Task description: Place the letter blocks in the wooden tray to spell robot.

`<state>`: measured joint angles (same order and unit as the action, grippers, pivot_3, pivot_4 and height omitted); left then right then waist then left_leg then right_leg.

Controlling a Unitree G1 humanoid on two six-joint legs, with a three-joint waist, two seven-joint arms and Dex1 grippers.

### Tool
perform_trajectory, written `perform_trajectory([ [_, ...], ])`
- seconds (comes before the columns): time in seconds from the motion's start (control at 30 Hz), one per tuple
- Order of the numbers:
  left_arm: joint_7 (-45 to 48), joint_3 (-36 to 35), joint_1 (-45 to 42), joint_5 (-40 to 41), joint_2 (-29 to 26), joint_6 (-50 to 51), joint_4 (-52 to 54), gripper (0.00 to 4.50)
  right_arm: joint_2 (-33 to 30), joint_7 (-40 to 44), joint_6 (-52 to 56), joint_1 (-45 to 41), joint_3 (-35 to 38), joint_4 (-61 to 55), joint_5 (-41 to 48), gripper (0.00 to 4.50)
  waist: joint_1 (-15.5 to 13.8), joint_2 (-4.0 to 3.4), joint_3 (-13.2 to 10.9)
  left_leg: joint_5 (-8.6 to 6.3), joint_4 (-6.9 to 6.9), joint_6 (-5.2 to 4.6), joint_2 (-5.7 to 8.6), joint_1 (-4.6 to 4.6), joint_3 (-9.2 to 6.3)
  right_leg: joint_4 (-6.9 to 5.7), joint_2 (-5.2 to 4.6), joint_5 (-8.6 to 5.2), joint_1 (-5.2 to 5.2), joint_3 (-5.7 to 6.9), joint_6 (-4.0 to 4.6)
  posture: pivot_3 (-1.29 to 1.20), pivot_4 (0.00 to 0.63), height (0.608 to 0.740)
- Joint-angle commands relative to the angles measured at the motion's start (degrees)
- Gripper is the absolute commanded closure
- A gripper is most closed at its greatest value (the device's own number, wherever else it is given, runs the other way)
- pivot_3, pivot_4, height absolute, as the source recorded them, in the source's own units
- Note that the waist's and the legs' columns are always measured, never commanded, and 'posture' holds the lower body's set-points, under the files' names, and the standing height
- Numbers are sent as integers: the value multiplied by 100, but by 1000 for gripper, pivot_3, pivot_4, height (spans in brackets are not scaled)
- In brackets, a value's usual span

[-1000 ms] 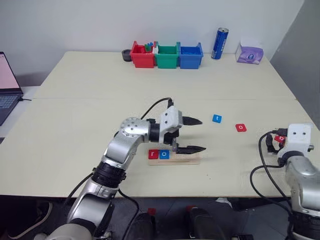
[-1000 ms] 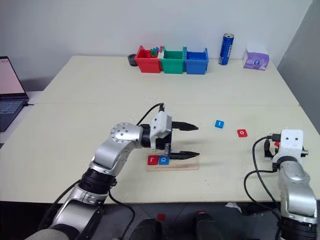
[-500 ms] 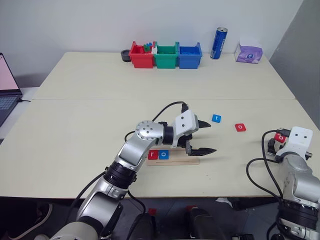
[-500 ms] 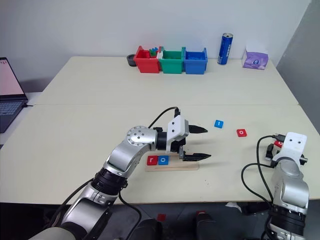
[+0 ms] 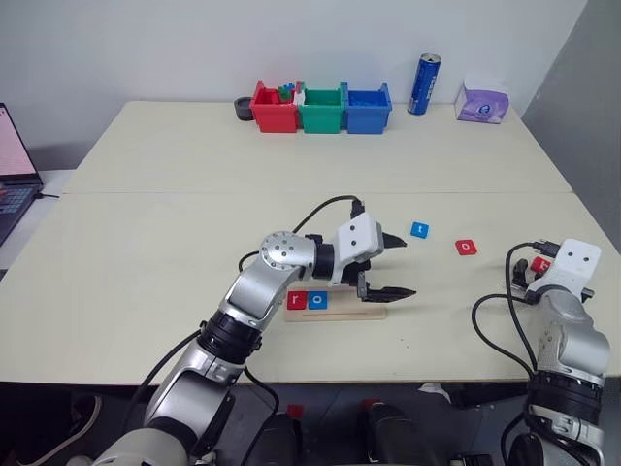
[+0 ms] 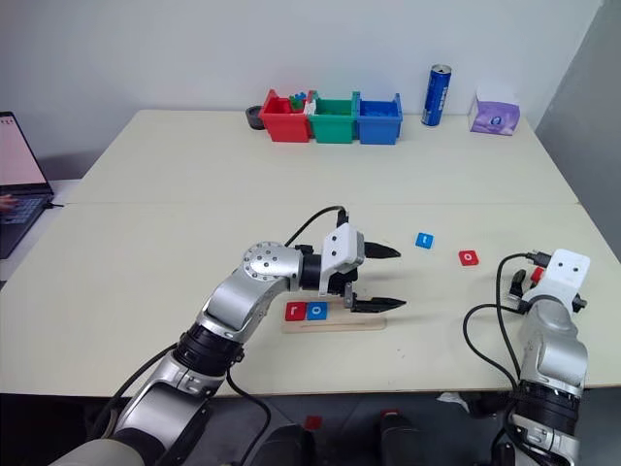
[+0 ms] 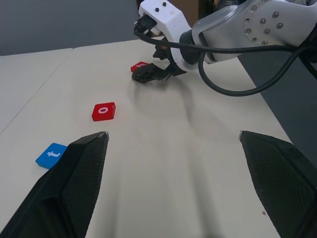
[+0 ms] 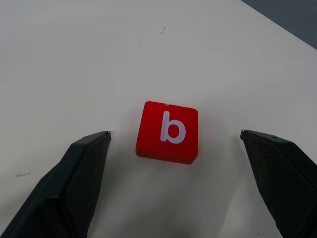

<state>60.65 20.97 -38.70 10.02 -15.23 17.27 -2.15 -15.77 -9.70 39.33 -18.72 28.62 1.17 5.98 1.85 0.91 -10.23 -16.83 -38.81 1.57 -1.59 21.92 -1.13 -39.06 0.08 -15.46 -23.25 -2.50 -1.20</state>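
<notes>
Risk lies with the red b block (image 8: 168, 132): the right gripper (image 8: 173, 144) straddles it with fingers wide apart, and an off-centre closing could skid the flat tile across the tabletop (image 5: 175, 223). Right wrist view reads the letter; head views partly hide that block behind the wrist at right edge. Wooden tray (image 5: 349, 313), lower centre, holds r (image 5: 296, 300) and o (image 5: 317, 300); t (image 5: 419, 230) and red o (image 5: 467, 247) lie centre-right. Left gripper (image 5: 397, 265) hovers empty, fingers spread.
</notes>
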Motion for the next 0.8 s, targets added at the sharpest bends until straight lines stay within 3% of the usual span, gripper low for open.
perform_trajectory([
  [0.03,123,59,-146,15,-2,-111,95,26,11,-82,-98,-95,102,419,88,0,0,0,0,0,0,0,0,-1,1,0,0,0,1,0,-1,0,150,740],
  [0.2,176,47,-211,-8,6,-142,26,26,45,-121,-177,-185,113,621,136,0,0,0,0,0,-1,0,0,-2,4,0,0,2,2,0,-2,0,150,740],
  [0.23,177,40,-227,-12,6,-143,13,4,70,-140,-163,-181,122,609,153,187,0,0,0,0,-1,0,0,-2,4,0,0,2,2,-1,-2,0,150,740],
  [0.33,177,24,-257,-17,-7,-152,-15,0,161,-178,-113,-136,137,474,222,887,-4,0,0,0,-1,0,0,-1,3,1,0,2,2,-2,-3,0,150,740],
  [0.53,179,16,-300,-29,-25,-194,-81,0,255,-281,13,-104,150,306,288,2987,-18,0,0,0,2,0,-1,6,1,5,1,1,2,4,-2,0,150,740],
  [0.7,207,-7,-327,-50,-73,-280,-162,0,270,-326,371,-56,105,-11,282,3037,-21,0,0,0,1,0,-1,7,-1,6,-1,1,2,3,-2,0,150,740],
  [0.8,336,-114,-224,18,-321,-268,-4,0,258,-98,1423,209,-127,-1190,484,3037,-19,-1,1,0,4,0,-2,7,-4,6,1,0,1,5,-2,0,150,740],
])
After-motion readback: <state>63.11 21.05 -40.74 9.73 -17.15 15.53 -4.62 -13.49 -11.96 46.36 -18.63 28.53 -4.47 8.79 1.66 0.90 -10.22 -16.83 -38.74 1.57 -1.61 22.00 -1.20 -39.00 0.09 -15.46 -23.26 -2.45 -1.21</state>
